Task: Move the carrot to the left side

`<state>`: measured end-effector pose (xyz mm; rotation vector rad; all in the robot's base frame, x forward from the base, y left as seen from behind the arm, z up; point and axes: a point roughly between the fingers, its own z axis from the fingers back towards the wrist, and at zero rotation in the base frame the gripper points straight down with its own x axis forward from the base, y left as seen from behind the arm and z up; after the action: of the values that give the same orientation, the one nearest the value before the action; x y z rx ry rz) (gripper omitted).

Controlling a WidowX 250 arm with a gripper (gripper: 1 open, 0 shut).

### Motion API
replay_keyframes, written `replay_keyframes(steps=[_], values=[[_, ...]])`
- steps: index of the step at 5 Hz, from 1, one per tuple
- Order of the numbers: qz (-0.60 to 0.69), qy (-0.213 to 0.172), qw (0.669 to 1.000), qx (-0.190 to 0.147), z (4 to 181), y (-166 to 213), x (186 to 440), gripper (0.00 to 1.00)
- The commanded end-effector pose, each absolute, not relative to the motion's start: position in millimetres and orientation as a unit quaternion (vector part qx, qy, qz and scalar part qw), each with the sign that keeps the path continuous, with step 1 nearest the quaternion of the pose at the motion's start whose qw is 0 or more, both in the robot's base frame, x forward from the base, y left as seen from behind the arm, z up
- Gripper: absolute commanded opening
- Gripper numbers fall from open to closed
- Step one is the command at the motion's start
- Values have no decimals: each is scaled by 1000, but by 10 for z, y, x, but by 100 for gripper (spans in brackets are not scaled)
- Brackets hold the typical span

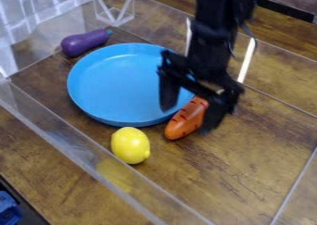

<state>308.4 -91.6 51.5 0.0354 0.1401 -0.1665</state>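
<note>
The orange carrot [187, 121] lies on the wooden table just right of the blue plate [111, 81], partly hidden behind my gripper's fingers. My black gripper [195, 99] points straight down over it, jaws open, one finger [169, 88] at the carrot's left by the plate rim and the other finger [221, 108] at its right. Nothing is held. The carrot's green stem is hidden behind the fingers.
A yellow lemon [130, 144] sits in front of the plate. A purple eggplant [84, 42] lies behind the plate at the left. Clear acrylic walls [74, 136] fence the wooden work area.
</note>
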Motion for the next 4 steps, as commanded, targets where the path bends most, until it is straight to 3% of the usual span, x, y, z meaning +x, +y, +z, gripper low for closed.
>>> replay_keyframes(steps=[1,2,3,4], values=[[-105,38,993,23,481,-995,3153,100],[-116,41,992,19,319,-974,3125,100],[-126,43,991,18,306,-960,3111,0],[-104,43,993,17,354,-869,3072,0]])
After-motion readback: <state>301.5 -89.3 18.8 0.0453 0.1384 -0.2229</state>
